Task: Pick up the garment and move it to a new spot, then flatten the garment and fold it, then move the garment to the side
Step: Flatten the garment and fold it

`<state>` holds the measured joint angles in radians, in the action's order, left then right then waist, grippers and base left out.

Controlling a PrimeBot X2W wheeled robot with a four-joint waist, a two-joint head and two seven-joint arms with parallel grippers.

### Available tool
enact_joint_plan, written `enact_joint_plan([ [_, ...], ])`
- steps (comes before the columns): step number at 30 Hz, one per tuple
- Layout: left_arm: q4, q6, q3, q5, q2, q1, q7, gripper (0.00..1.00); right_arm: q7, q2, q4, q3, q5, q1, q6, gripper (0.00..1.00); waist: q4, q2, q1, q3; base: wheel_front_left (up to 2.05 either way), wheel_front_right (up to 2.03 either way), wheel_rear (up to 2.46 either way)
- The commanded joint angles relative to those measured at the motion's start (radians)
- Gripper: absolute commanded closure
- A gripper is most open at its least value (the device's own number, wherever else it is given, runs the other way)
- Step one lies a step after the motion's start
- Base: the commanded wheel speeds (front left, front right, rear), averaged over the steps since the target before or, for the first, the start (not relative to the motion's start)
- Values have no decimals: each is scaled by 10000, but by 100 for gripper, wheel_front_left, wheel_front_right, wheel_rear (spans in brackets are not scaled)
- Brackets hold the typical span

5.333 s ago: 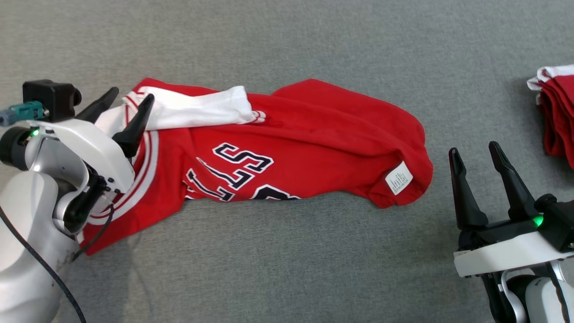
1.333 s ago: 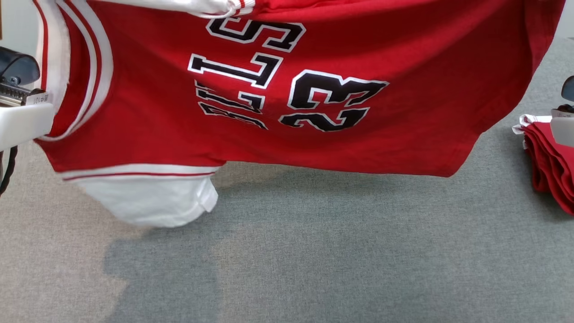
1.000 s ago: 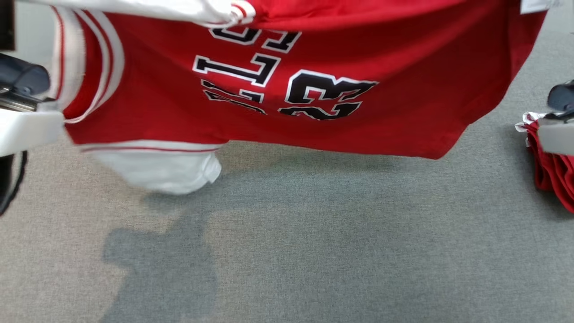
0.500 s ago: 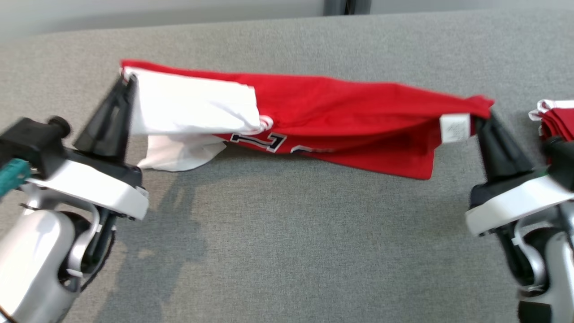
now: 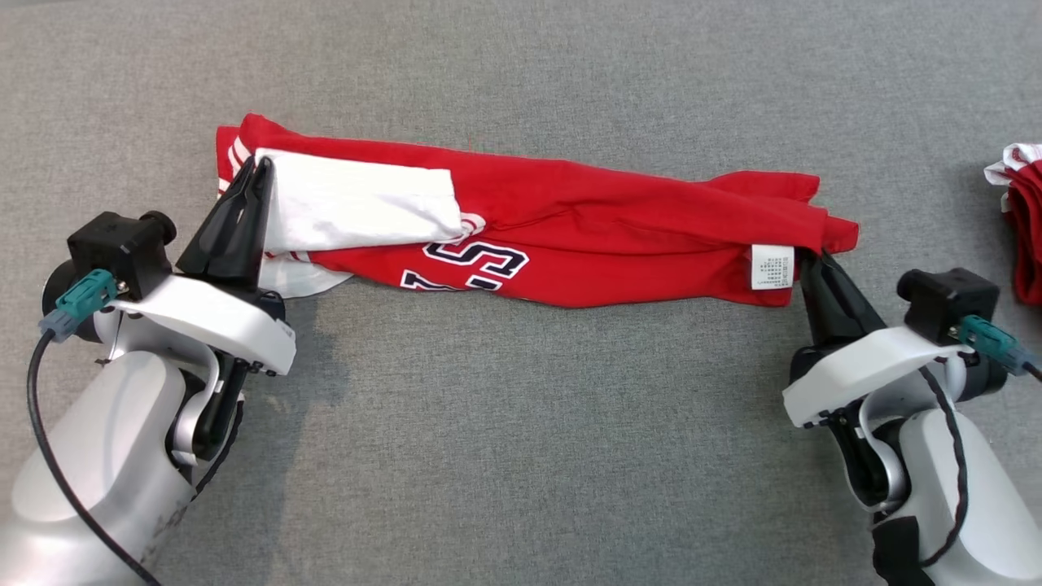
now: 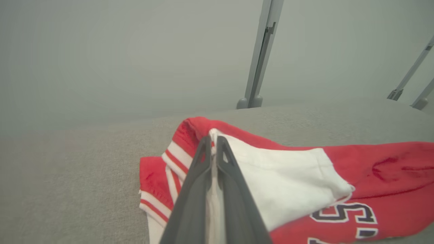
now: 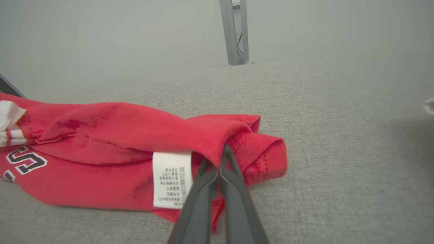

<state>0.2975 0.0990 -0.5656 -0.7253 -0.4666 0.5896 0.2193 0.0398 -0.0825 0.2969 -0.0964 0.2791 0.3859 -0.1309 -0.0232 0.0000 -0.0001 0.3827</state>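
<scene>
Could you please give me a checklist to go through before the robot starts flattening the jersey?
1. The left gripper is shut on the jersey at its white sleeve end: ok.
2. The right gripper is shut on the hem end beside the care label: ok.
3. The jersey rests on the grey table: ok.
4. Spread flat: not ok, bunched into a long strip, sleeve folded over the front.
5. Apart from the red pile at the right: ok.
6. Layers pinched by each gripper: cannot tell.

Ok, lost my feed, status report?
Left end effector shut on red jersey, right end effector too. Jersey down, bunched lengthwise. Red garment pile apart, far right.
</scene>
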Motion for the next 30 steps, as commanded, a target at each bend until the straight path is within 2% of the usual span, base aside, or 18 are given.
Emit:
enact_joint_plan([
  [1, 345, -152, 23, 3, 111, 240, 155, 100, 220, 32, 343, -70, 84, 244, 3, 100, -34, 0, 1, 89, 0, 0, 0],
  [4, 983, -416, 62, -36, 420, 377, 296, 100, 491, 83, 978, -240, 152, 459, 3, 100, -41, 0, 1, 173, 0, 0, 0],
  [5, 1139, -523, 106, -49, 507, 416, 341, 86, 524, 109, 1163, -329, 193, 516, 3, 86, -51, 0, 1, 191, 0, 0, 0],
  [6, 1295, -590, 133, -37, 575, 424, 369, 59, 605, 119, 1286, -393, 209, 584, 3, 59, -57, 0, 1, 199, 0, 0, 0],
  [7, 1434, -628, 184, -12, 629, 433, 399, 1, 695, 120, 1394, -442, 226, 637, 3, 10, -58, 0, 1, 201, 0, 0, 0],
  [8, 1537, -658, 243, 32, 668, 444, 412, 0, 756, 129, 1489, -493, 273, 643, 3, 0, -57, 0, 1, 196, 0, 0, 0],
  [14, 1270, -393, 1179, 687, 764, -63, 469, 0, 1585, 177, 1281, -190, -72, 128, 3, 0, -35, 0, 1, 0, 0, 0, 0],
  [20, -279, 8, 2834, 1715, 972, -1133, 466, 0, 1981, 273, 211, 303, -559, -711, 3, 0, -27, 0, 1, -264, 0, 0, 0],
  [25, -1425, -159, 3866, 2563, 1221, -2115, 466, 0, 1910, 293, -738, 570, -878, -1249, 3, 0, 6, 0, 1, -480, 0, 0, 0],
  [30, -1989, -313, 4158, 3166, 1358, -2849, 467, 0, 1692, 296, -1441, 762, -1009, -1661, 3, 0, 68, 0, 1, -741, 0, 0, 0],
])
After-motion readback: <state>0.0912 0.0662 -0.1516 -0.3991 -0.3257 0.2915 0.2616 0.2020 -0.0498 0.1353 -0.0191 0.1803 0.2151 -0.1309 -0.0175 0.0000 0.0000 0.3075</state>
